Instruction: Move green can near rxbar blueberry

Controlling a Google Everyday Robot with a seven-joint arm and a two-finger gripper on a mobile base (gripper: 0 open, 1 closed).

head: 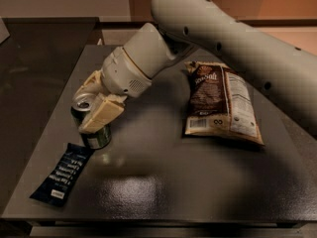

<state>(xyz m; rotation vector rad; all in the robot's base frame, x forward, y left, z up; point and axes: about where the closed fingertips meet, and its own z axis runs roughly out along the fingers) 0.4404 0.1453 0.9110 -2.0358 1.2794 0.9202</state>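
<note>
The green can (98, 137) stands upright on the dark table (168, 187) at the left, its silver top showing. My gripper (85, 109) is around the can from the right, with one cream finger (101, 114) across its front and the other behind it, opening to let go of the can. The rxbar blueberry (61, 174), a flat dark blue wrapper with white text, lies on the table just in front and to the left of the can, close to the table's left front corner.
A large brown-and-cream chip bag (221, 103) lies on the right half of the table. My arm (233, 38) reaches in from the upper right above it. The table's front edge runs along the bottom; dark floor lies to the left.
</note>
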